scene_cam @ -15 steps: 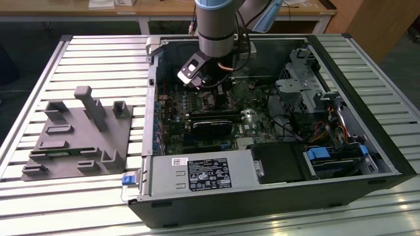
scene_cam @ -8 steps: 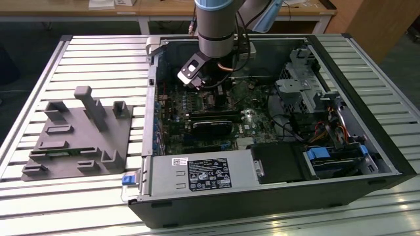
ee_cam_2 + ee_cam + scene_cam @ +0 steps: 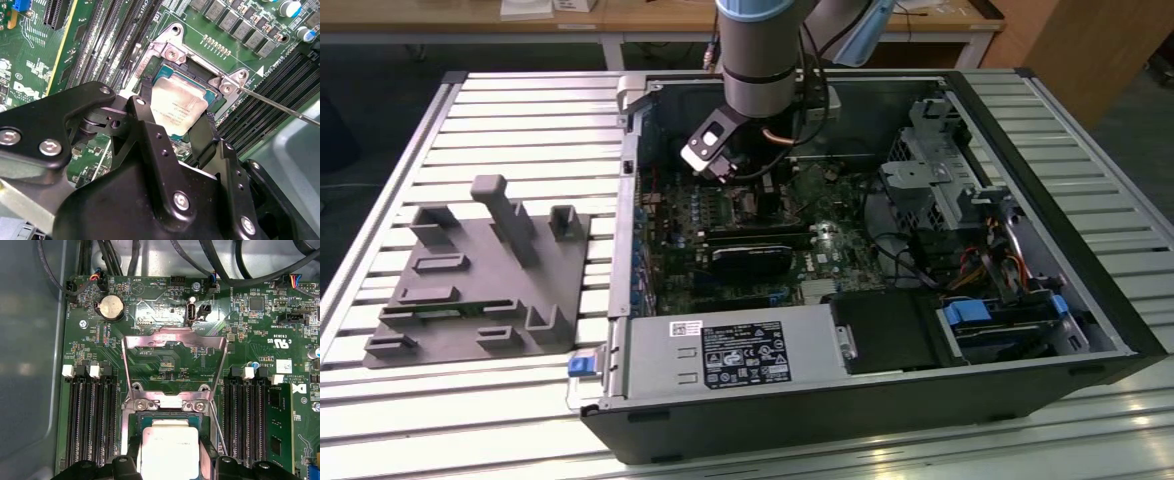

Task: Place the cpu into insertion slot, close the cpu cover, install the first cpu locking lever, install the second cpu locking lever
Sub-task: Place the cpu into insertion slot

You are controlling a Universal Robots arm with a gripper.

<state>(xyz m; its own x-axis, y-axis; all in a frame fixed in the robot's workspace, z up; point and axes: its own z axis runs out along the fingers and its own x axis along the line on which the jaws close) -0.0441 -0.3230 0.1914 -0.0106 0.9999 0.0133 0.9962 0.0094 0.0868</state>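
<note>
Between the two black fingers (image 3: pixel 146 114) of the pincer (image 3: pixel 175 120) sits the cpu (image 3: pixel 178 100), dull silver top upward. The fingers press against two of its opposite edges, so the pincer is pinching the chip. Directly beneath the pincer lies the insertion slot (image 3: pixel 151 70), and the cpu is low within its dark frame; I cannot tell whether it is fully seated.

Just beyond the fingertips, in the first wrist view, the cpu cover (image 3: pixel 172 341) stands swung up and open. It is hinged at the slot's edge farthest from the pincer's body, and green board shows through its open centre. Off to one side of the pincer, a thin locking lever (image 3: pixel 218 427) slants away from the slot, unlatched. Black memory slots (image 3: pixel 92 425) flank the pincer on both sides.

From the exterior view, the pincer (image 3: pixel 744 185) hangs low over the motherboard (image 3: pixel 674 240) inside the open computer case (image 3: pixel 1101 290). A grey fixture (image 3: pixel 480 270) lies well apart from the pincer, outside the case on the slatted table (image 3: pixel 520 110).
</note>
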